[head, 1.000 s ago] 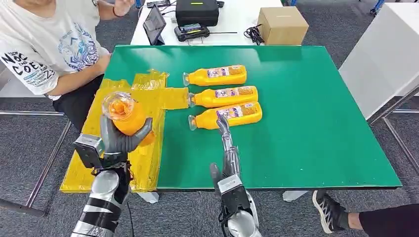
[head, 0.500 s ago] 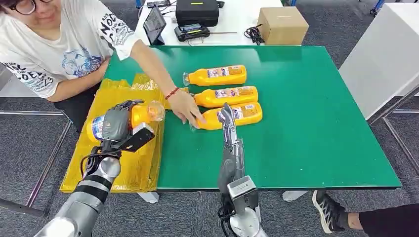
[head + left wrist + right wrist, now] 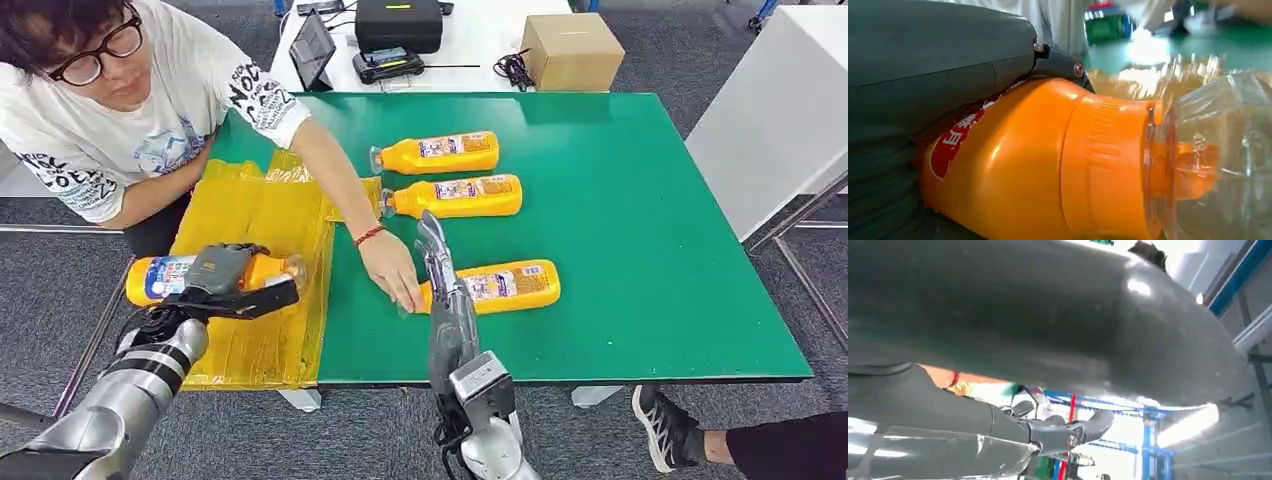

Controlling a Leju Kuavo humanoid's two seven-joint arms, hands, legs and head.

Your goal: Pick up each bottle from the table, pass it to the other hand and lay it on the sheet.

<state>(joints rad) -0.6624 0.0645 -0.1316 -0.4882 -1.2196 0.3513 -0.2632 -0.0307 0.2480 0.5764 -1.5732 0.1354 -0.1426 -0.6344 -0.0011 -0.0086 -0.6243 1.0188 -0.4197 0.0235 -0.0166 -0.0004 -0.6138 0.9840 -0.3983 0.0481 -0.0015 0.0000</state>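
Near bottle's (image 3: 497, 286) neck behind right hand (image 3: 440, 275)

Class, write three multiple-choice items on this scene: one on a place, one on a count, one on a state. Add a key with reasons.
1. Where is the bottle that the left hand holds?
A over the yellow sheet
B on the cardboard box
C on the floor

2. How many bottles lie on the green table?
A one
B three
C five

3. How is the right hand?
A gripping a bottle
B open, holding nothing
C holding a tablet

Key: A, it hangs above the sheet; B, three lie on the green; B, its fingers are straight and empty.
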